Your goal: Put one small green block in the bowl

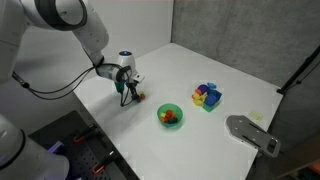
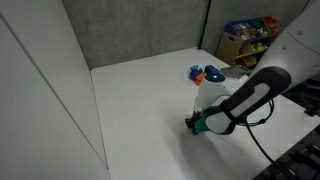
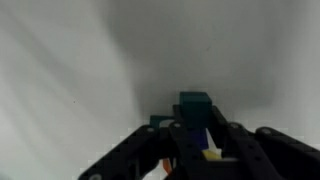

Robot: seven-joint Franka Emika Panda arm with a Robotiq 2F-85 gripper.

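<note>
My gripper (image 1: 130,95) is low over the white table at its left part, among a few tiny cubes. In the wrist view the fingers (image 3: 195,125) are drawn in close on either side of a small green block (image 3: 194,105). A second tiny green cube (image 3: 160,121) sits just left of it, and yellow and blue bits show below between the fingers. The green shows at the fingertips in an exterior view (image 2: 198,127). The bright green bowl (image 1: 170,108) stands to the right of the gripper, apart from it, with something orange-red inside.
A multicoloured block pile (image 1: 207,96) stands beyond the bowl and also shows in an exterior view (image 2: 205,73). A grey flat device (image 1: 252,133) lies at the table's right corner. A shelf of packets (image 2: 250,35) stands behind the table.
</note>
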